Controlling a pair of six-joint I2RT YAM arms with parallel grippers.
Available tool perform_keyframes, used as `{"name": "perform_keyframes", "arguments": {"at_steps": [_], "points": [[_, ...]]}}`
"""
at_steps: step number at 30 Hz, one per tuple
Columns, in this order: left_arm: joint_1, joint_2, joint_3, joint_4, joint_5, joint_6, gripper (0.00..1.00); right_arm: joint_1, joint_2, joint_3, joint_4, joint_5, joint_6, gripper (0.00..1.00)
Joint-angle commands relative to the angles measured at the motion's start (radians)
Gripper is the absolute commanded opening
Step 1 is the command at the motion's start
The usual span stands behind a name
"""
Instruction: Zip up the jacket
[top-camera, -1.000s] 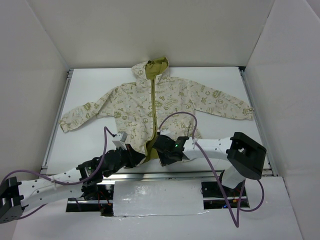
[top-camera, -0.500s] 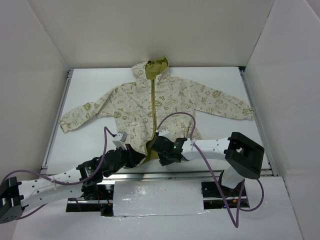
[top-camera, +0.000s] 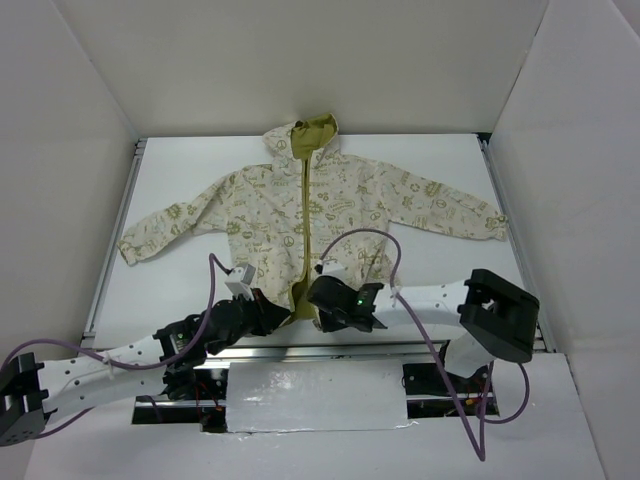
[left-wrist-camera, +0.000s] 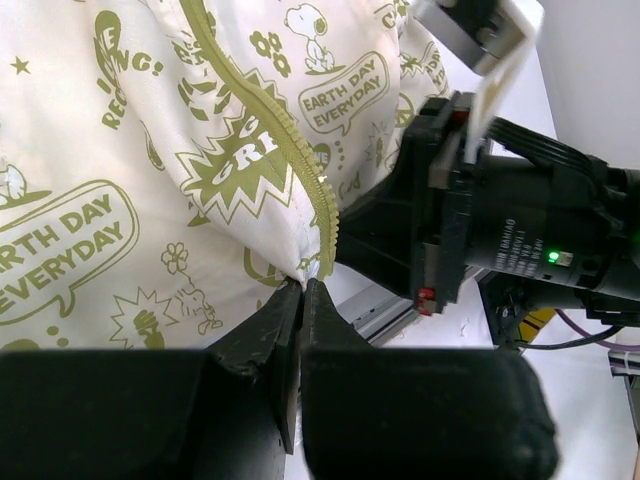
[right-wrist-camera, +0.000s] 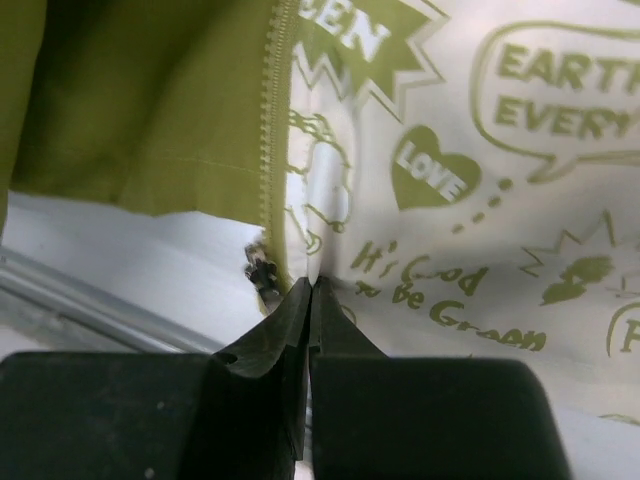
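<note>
Jacket lies front up near the middle of a flat white table, its hood toward the far wall, its sleeves spread out to the left and right, and its hem at the near edge by the arms. White panels box the table in on the left, back and right sides. Thin metal rails run along the table's left and right edges, and another rail runs along the near one. A crinkled silvery sheet lies between the arm bases, and purple cables loop over both arms. At the hem the front panels part a little and show olive lining. The left gripper has its jaws pressed nearly together on the bottom corner of one panel, right at the end of the zipper teeth. The right gripper is closed tight on the cream hem of the other panel, just beside its zipper tape, with a small dark piece at the foot of the teeth close to its tips. The two grippers sit close together at the hem.
</note>
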Motion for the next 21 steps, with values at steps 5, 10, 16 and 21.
{"name": "perform_keyframes", "arguments": {"at_steps": [5, 10, 16, 21], "points": [[0.003, 0.036, 0.028, 0.049, -0.025, -0.009, 0.00, 0.014, -0.281, -0.175, 0.267, 0.086, 0.088, 0.00], [0.004, 0.075, 0.071, 0.082, -0.045, 0.012, 0.00, 0.013, -0.423, -0.297, 0.492, 0.129, 0.029, 0.00], [0.005, 0.134, 0.094, 0.169, -0.051, 0.042, 0.00, 0.011, -0.527, -0.422, 0.633, 0.127, 0.037, 0.00], [0.006, 0.177, 0.111, 0.186, -0.058, 0.042, 0.00, 0.002, -0.526, -0.420, 0.615, 0.028, -0.023, 0.00]]}}
